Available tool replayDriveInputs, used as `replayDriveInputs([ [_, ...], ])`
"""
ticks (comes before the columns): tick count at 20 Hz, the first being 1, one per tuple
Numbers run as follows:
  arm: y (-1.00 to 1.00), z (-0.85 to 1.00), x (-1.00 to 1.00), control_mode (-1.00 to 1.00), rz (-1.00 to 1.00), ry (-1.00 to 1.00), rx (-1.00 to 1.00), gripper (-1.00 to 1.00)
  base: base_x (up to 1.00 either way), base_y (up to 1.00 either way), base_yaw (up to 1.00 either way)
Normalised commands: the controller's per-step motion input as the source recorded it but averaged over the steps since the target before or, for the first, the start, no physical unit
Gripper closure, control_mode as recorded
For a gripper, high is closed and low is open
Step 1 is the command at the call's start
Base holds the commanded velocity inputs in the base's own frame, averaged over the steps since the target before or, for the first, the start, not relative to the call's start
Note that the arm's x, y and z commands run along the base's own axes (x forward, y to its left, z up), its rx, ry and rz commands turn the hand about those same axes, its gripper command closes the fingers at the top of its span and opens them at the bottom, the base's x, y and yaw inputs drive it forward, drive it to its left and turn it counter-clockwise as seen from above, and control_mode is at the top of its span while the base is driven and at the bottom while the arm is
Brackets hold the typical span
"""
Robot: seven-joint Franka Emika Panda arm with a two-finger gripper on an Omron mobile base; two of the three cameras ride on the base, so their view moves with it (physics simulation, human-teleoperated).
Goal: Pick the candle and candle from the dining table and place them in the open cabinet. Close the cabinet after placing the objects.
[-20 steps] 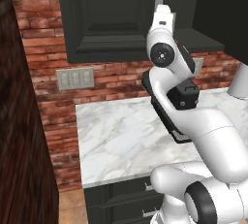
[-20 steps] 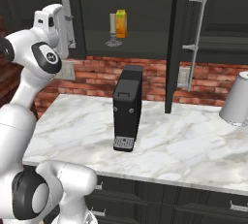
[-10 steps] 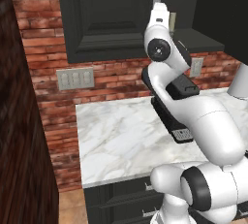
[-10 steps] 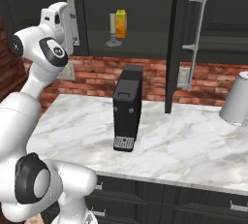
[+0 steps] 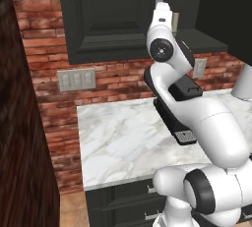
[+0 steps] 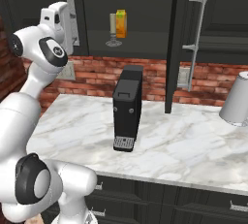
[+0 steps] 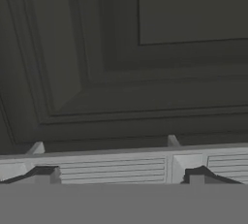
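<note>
Nearest to you, the arm rises from the base over the marble worktop (image 6: 193, 140) and stretches up and to the left, its hand raised against the left door of the cabinet (image 5: 106, 14). In the hand view the gripper (image 7: 118, 177) looks straight at the door's panelled face with the silver bar handle (image 7: 121, 165) lying across just ahead of the fingertips (image 7: 46, 173); the fingers stand apart, pinching nothing, with the bar seemingly between or just before them.

Your main risk, as I judge it, is the swing of that door. If you pull or push off the line of its arc, the fingers may slip from the bar or jam against the panel. Watch too that the elbow, off to the left of the black coffee machine (image 6: 127, 107), does not knock it as the arm sweeps.

Farther in, on the cabinet's dark shelf, one candle (image 6: 113, 29) on a grey-silver holder stands just beside the orange carton (image 6: 121, 23). I cannot tell where the second candle is. The right door (image 6: 213, 14) also stands open, so closing one leaf will not finish the job.
</note>
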Motion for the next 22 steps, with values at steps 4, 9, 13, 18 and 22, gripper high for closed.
replayDriveInputs([
  [4, 0.00, 0.03, 0.00, -1.00, 0.02, 0.02, 0.00, -1.00, 0.00, 0.00, 0.00],
  [9, -0.02, 0.05, -0.05, -1.00, 0.02, 0.01, 0.00, -1.00, 0.00, 0.00, 0.00],
  [13, -0.04, 0.06, -0.21, -1.00, 0.02, 0.00, 0.00, -1.00, 0.00, 0.00, 0.00],
  [18, -0.02, 0.04, -0.27, -1.00, 0.01, 0.00, 0.00, -1.00, 0.00, 0.00, 0.00],
  [22, -0.11, 0.03, -0.33, -1.00, 0.03, 0.00, -0.01, -1.00, 0.00, 0.00, 0.00],
])
